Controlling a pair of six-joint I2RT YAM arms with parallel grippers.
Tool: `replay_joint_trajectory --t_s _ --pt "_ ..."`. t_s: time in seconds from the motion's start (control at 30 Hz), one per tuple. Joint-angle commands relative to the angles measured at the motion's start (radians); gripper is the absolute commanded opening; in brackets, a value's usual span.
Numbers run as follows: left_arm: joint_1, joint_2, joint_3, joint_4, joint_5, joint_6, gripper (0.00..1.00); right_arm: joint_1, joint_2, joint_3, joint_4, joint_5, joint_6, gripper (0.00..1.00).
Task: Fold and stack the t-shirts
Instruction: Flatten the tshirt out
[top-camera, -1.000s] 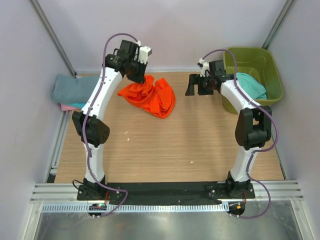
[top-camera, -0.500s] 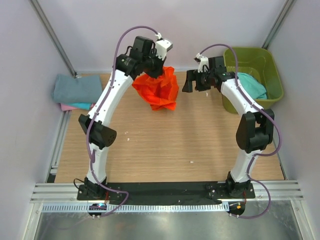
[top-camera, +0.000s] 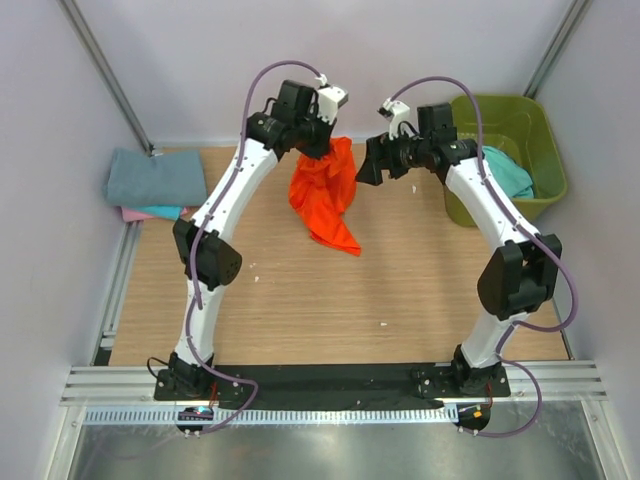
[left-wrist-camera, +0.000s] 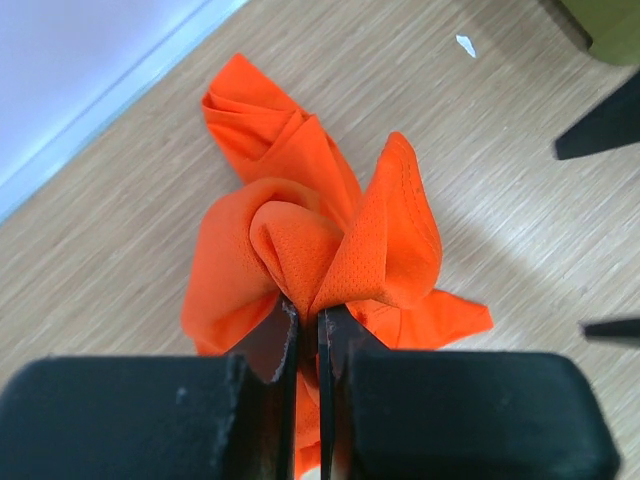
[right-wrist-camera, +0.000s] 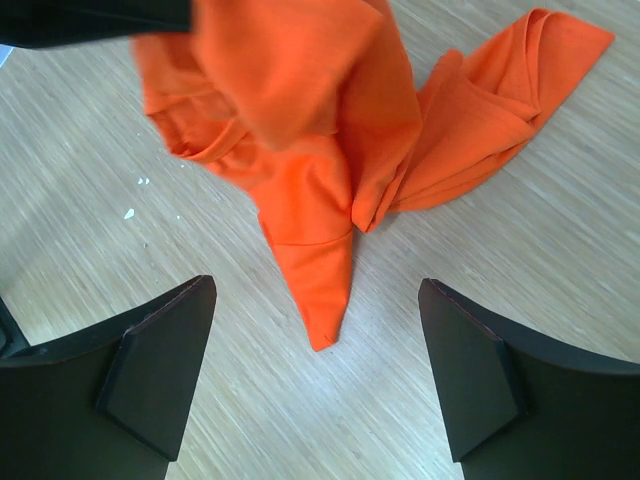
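The bright orange t-shirt (top-camera: 325, 195) hangs in a bunch from my left gripper (top-camera: 322, 148), its lower tip trailing onto the wooden table. In the left wrist view the left gripper (left-wrist-camera: 308, 312) is shut on a fold of the orange t-shirt (left-wrist-camera: 330, 240). My right gripper (top-camera: 372, 165) hovers just right of the hanging cloth, jaws wide apart and empty. From the right wrist view, the right gripper (right-wrist-camera: 318, 365) is above a pointed corner of the orange t-shirt (right-wrist-camera: 320, 270). A teal t-shirt (top-camera: 505, 170) lies in the tub. Folded grey-blue, teal and pink t-shirts (top-camera: 152, 180) are stacked at the left.
The olive-green plastic tub (top-camera: 512, 125) stands at the back right corner. White walls and a metal post (top-camera: 105, 80) close in the back. Small white specks (right-wrist-camera: 135, 200) lie on the wood table (top-camera: 330, 310).
My left gripper has lifted the orange t-shirt off the table and carried it rightward, so it now hangs long. The right gripper has moved left toward it, still open.
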Motion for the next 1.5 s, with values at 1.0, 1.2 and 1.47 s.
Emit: replay_joint_trajectory --t_s 1.0,1.2,1.47 --pt "0.42 -0.484 -0.664 0.071 -0.011 -0.3 0.83 0.334 0.325 0.081 0.181 0.267 -0.809 0.82" --pt "0.424 -0.515 -0.708 0.074 0.0 -0.301 0.83 0.34 0.406 0.093 0.293 0.344 -0.787 0.79" --pt "0.422 -0.538 -0.746 0.088 0.003 -0.314 0.83 0.342 0.478 0.147 0.32 0.426 -0.766 0.58"
